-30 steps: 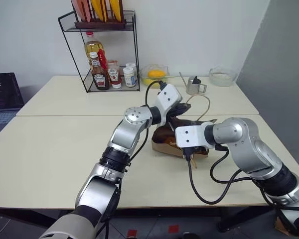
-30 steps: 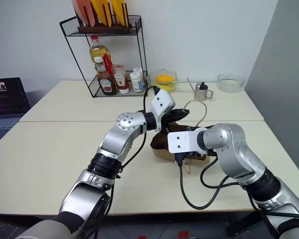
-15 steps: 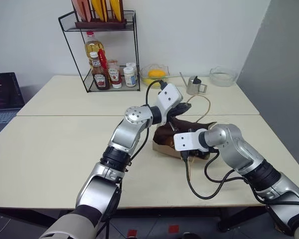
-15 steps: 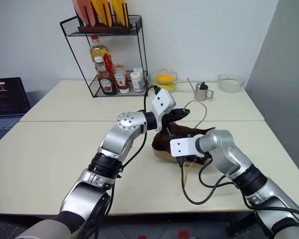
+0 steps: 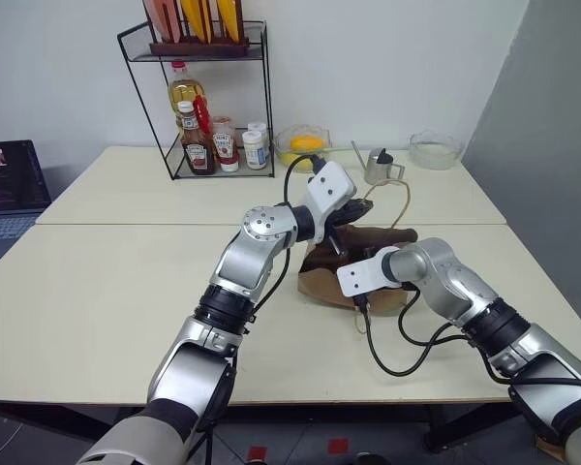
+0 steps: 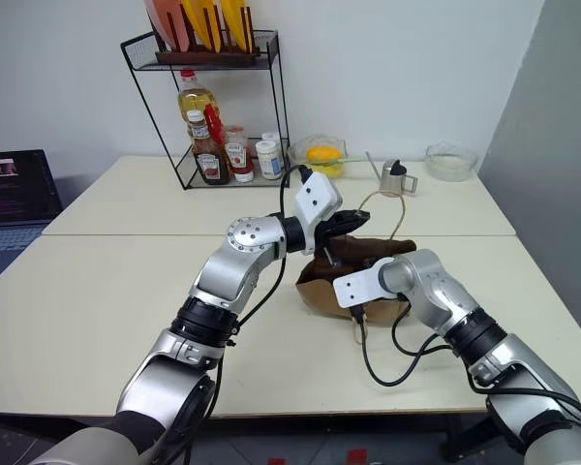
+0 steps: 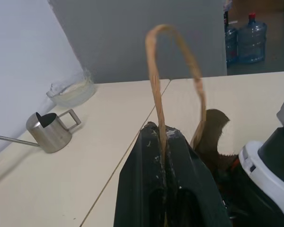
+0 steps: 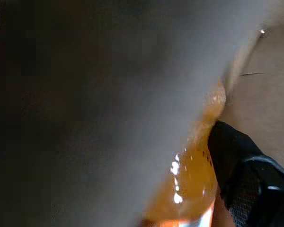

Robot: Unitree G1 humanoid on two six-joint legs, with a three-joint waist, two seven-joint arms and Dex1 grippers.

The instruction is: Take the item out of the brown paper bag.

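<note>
The brown paper bag (image 5: 320,282) lies on the table with its mouth raised. My left gripper (image 7: 162,135) is shut on one of its looped cord handles (image 7: 154,75) and holds it up, level, above the bag (image 6: 317,288). My right wrist (image 5: 364,275) reaches down into the bag's mouth from the right, and its fingers are hidden inside in the eye views. From the right wrist, one black finger (image 8: 241,172) stands beside a glossy orange item (image 8: 194,187) against the bag's paper wall. The item is clamped between the jaws.
A wire rack with sauce bottles (image 5: 216,145) stands at the back left. A glass bowl with yellow fruit (image 5: 303,145), a small metal pitcher (image 5: 376,167) and another glass bowl (image 5: 433,150) line the far edge. A laptop (image 5: 5,184) is at the far left. My right arm's cable (image 5: 397,360) loops over the table.
My right hand has moved down and forward, deeper into the bag's mouth, and rolled. The left gripper has kept still on the handle.
</note>
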